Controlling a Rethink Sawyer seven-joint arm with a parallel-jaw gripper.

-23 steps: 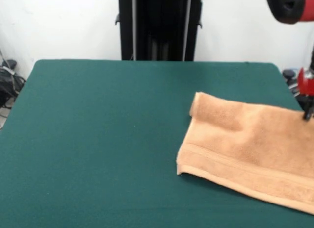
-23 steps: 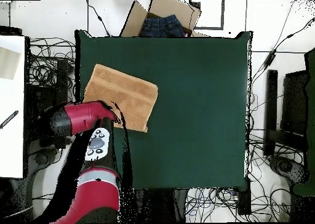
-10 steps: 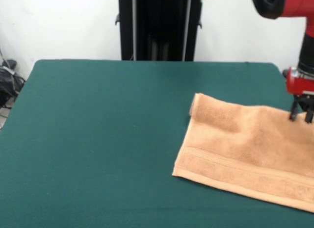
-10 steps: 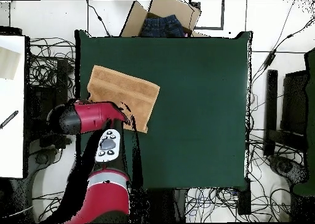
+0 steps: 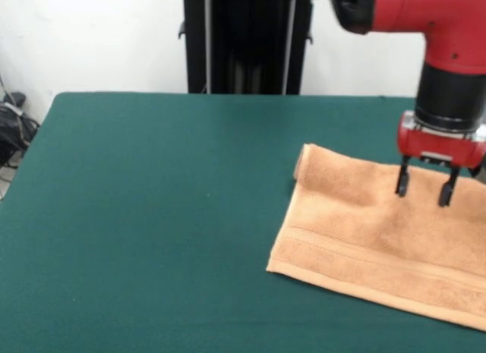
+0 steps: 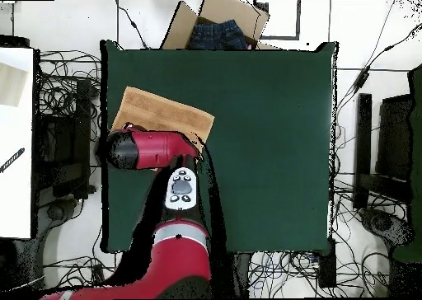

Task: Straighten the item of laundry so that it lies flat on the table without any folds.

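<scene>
**Colours and patterns**

Towel (image 5: pixel 380 239): light orange-tan terry, one woven band stripe running near its front edge. Table (image 5: pixel 152 201): plain dark green, felt-like. Arm (image 6: pixel 152 148): red shell with black joints. Gripper (image 5: pixel 425 190): black fingers under a red wrist. Back wall: white.

Towel (image 5: pixel 380 231) at four o'clock shows soft, nubby terry cloth, matt, with a flatter woven band; the bench (image 5: pixel 152 216) wears a matt, felt-like green cover, smooth; the arm's (image 5: pixel 433 11) red shell gleams like glossy plastic; claw (image 5: pixel 424 187) tips dull black.
</scene>
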